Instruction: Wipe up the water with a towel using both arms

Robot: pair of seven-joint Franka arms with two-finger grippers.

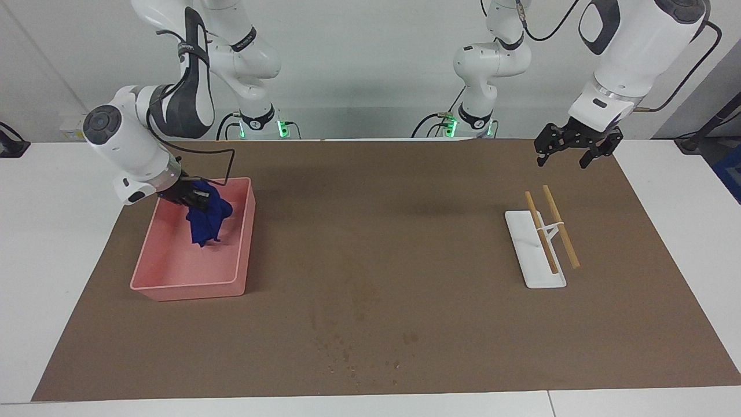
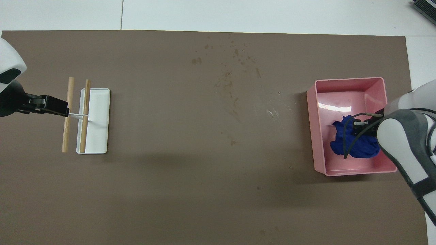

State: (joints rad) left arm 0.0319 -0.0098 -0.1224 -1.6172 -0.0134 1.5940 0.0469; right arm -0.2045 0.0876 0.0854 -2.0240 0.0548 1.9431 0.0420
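Note:
The blue towel (image 1: pixel 208 223) hangs bunched from my right gripper (image 1: pixel 194 197), which is shut on its top, inside the pink tray (image 1: pixel 191 284) at the right arm's end. In the overhead view the towel (image 2: pixel 354 146) fills the tray's (image 2: pixel 347 81) half nearer the robots, and the right gripper (image 2: pixel 362 129) is partly hidden by its arm. Water drops (image 1: pixel 347 347) darken the brown mat at mid-table, farther from the robots than the tray; they also show in the overhead view (image 2: pixel 235 54). My left gripper (image 1: pixel 562 162) is open and empty in the air beside the rack (image 2: pixel 64 110).
A white rack base with two wooden rods (image 1: pixel 535 249) stands at the left arm's end; it also shows in the overhead view (image 2: pixel 95 119). The brown mat (image 1: pixel 405 231) covers most of the white table.

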